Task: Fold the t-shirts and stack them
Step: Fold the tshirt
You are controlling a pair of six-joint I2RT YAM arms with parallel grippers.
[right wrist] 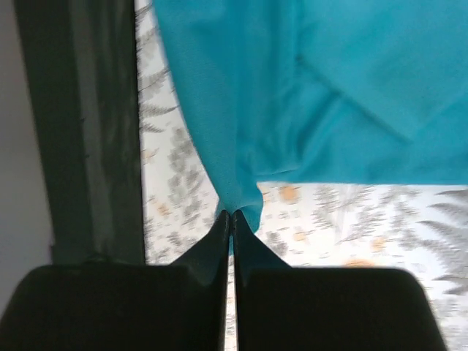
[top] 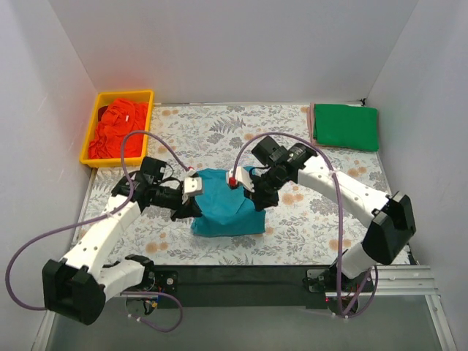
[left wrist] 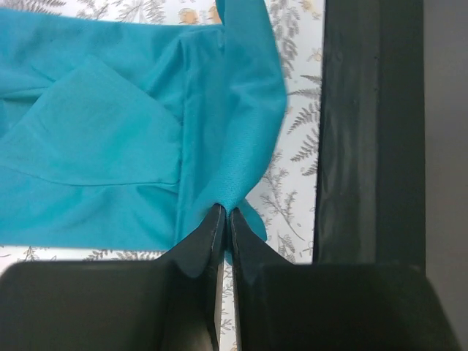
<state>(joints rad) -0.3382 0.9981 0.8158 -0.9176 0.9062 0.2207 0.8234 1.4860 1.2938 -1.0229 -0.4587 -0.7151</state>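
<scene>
The teal-blue t-shirt point(top: 227, 205) hangs partly folded from both grippers above the middle of the floral sheet. My left gripper point(top: 191, 212) is shut on its near left edge; in the left wrist view point(left wrist: 226, 210) cloth point(left wrist: 241, 131) rises from the closed fingers. My right gripper point(top: 257, 199) is shut on its right edge; in the right wrist view point(right wrist: 232, 213) the shirt point(right wrist: 241, 110) hangs pinched between the fingers. The green t-shirt point(top: 346, 126) lies folded at the back right. The orange-red t-shirt point(top: 119, 130) is crumpled in the yellow bin.
The yellow bin point(top: 93, 126) stands at the back left. The grey floral sheet point(top: 219, 131) covers the table. A dark rail point(top: 241, 274) runs along the near edge; it also shows in the left wrist view point(left wrist: 373, 131). White walls enclose the space.
</scene>
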